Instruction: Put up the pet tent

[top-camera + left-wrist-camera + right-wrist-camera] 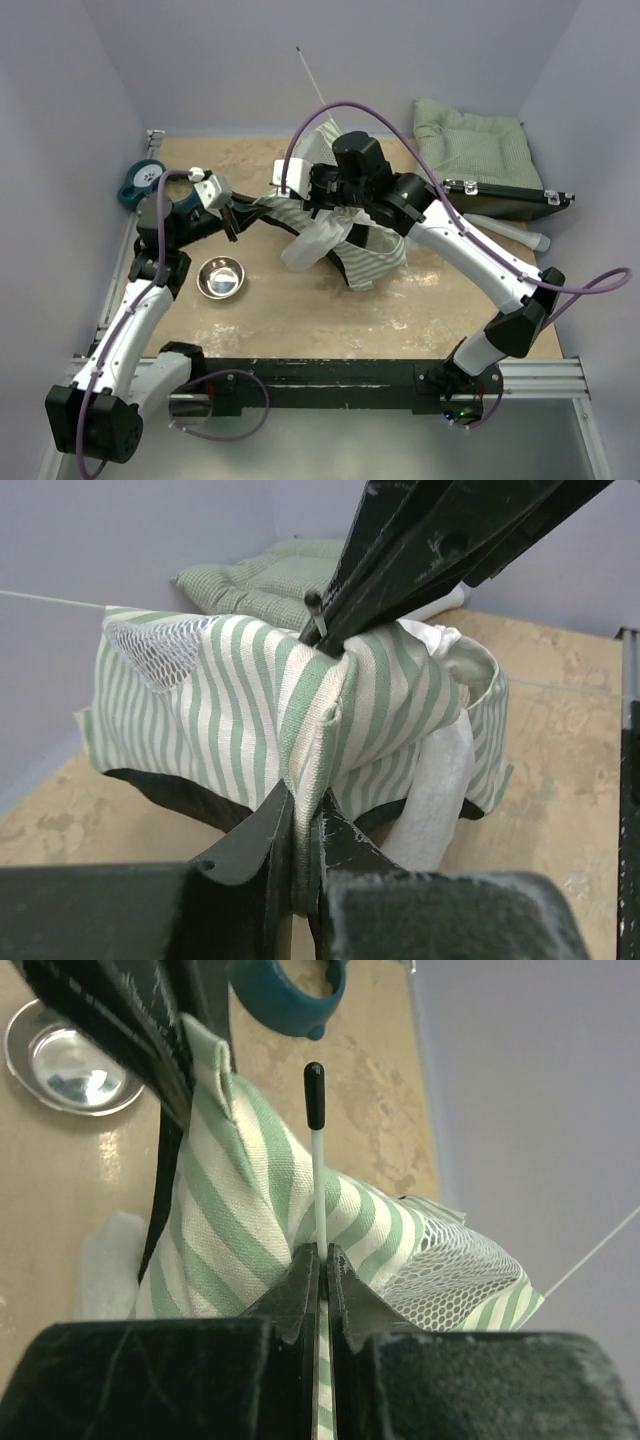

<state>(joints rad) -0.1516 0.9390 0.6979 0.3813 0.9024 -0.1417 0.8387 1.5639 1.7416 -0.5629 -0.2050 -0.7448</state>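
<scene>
Pet tent (345, 250) hangs slumped in the air above the middle of the table (330, 320), between the two arms, its striped cloth and mesh panel not yet standing. The left gripper (300, 815) is clenched on a hemmed corner of the striped fabric at the tent's left end. The right gripper (322, 1260) is clenched on a thin white pole (318, 1180) with a black cap. The pole's long axis runs from the right jaws leftward toward the left arm's fingers, and its capped tip sits just beside the pinched hem without touching it. The next move is probably feeding that tip into the corner pocket, so this small sideways offset decides it.
</scene>
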